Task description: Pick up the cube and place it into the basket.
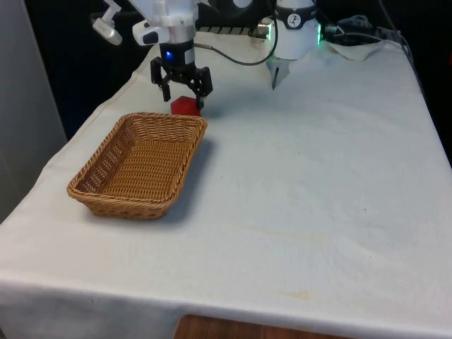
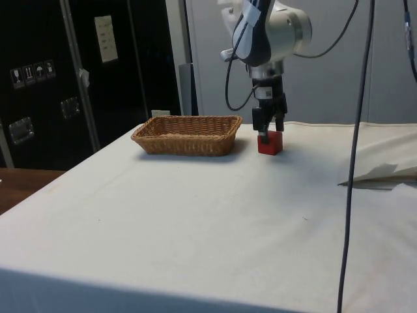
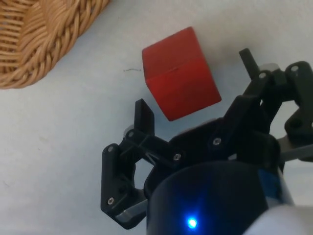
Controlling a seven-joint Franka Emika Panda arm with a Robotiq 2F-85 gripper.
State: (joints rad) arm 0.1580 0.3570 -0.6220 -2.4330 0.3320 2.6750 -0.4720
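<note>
Red cube point(image 1: 186, 105) sits on the white cloth point(image 1: 304, 176), just off the far short end of the wicker basket point(image 1: 138, 164) and apart from its rim. Gripper point(image 1: 182, 89) hangs directly above it with the fingers spread wide and nothing held; in the wrist view the cube point(image 3: 179, 73) lies between the two fingertips point(image 3: 144, 115), turned a little out of square with them. One corner looks nearer one finger than the other, though the angle makes that hard to judge.

Side view has the gripper point(image 2: 269, 128) low over the cube point(image 2: 270, 142), tips about level with its top face; contact, if any, cannot be told.

Judgement: jaws set wide to straddle the block before descent, so the pick is not yet made. Basket point(image 2: 187, 134) lies close beside the jaws, empty, so the carry should be short.
</note>
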